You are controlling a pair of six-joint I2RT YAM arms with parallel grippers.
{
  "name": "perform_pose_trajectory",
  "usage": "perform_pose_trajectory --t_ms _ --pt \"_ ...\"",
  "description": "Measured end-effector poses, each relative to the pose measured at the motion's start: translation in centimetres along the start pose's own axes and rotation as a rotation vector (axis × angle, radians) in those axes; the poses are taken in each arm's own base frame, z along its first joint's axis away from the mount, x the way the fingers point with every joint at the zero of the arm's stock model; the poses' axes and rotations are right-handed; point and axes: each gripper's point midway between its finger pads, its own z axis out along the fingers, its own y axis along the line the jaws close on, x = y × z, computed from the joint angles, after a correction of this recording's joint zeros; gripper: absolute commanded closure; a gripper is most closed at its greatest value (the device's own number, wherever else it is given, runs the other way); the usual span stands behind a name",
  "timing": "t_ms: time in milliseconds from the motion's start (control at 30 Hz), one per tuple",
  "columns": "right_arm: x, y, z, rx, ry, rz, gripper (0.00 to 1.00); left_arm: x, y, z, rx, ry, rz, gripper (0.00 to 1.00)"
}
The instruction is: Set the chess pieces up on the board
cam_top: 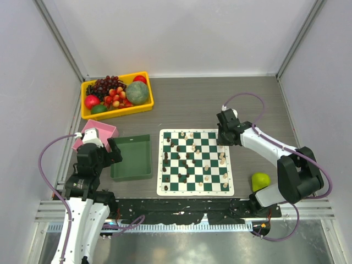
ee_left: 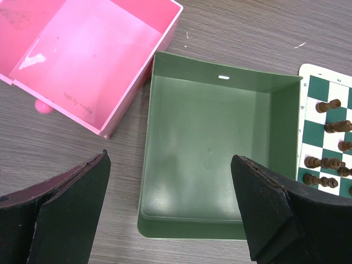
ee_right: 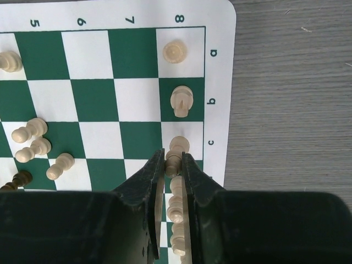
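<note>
The board point(cam_top: 163, 165) lies in the middle of the table, green and white checks with a white border. Dark and cream chess pieces point(cam_top: 187, 159) stand scattered on it. My right gripper point(ee_right: 173, 157) is over the board's far right edge, shut on a cream piece point(ee_right: 179, 145) at square c8. More cream pieces point(ee_right: 181, 100) stand at b8 and a8, and others line up under the fingers. My left gripper point(ee_left: 170, 159) hangs open over the green tray point(ee_left: 220, 71), holding nothing. Dark pieces point(ee_left: 328, 105) show on the board's left edge point(ee_left: 308, 71).
A pink box point(cam_top: 99, 132) sits left of the green tray point(cam_top: 132, 171). At the back left stands a yellow bin point(cam_top: 144, 108) of fruit. A green fruit point(cam_top: 260, 180) lies right of the board, near the right arm's base.
</note>
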Motion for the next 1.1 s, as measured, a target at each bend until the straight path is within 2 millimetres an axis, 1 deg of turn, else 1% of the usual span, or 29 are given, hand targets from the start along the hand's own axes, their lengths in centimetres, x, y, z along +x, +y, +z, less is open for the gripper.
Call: perform_pose_trajectory --t_ms 200,467,900,1033,1100 --pt "0.4 -0.1 0.2 -0.003 0.005 0.001 0.84 0.0 0.0 0.0 0.000 0.000 0.000 0.01" --pt "1.4 -0.8 0.9 0.003 0.025 0.014 0.84 0.0 0.0 0.0 0.000 0.000 0.000 0.01" --pt "0.9 -0.5 1.1 -0.021 0.007 0.025 0.83 0.0 0.0 0.0 0.000 0.000 0.000 0.01" --pt "0.9 -0.5 1.3 -0.021 0.008 0.026 0.79 0.0 0.0 0.0 0.000 0.000 0.000 0.01" --pt "0.9 -0.5 1.4 -0.020 0.007 0.028 0.75 0.0 0.0 0.0 0.000 0.000 0.000 0.01"
